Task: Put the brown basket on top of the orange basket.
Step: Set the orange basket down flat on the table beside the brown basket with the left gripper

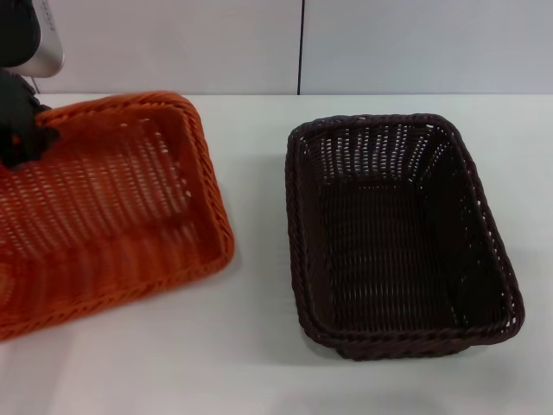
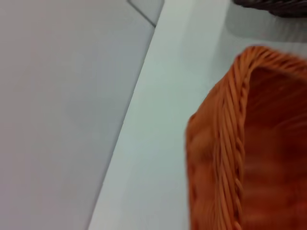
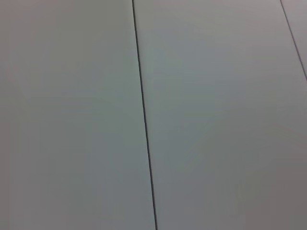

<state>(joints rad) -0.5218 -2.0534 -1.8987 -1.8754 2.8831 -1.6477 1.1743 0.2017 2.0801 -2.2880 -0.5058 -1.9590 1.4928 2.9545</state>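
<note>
The orange basket (image 1: 112,207) lies at the left of the white table, blurred and tilted, with its far left rim raised. My left gripper (image 1: 26,134) is at that far left rim and grips it. The left wrist view shows the basket's braided rim (image 2: 235,124) close up. The brown basket (image 1: 397,233) stands flat and empty at the right of the table, apart from the orange one; a sliver of it shows in the left wrist view (image 2: 273,5). My right gripper is out of view; its wrist view shows only wall panels.
The white table (image 1: 259,346) has a bare strip between the two baskets and along the front. A grey panelled wall (image 1: 389,43) stands right behind the table's far edge.
</note>
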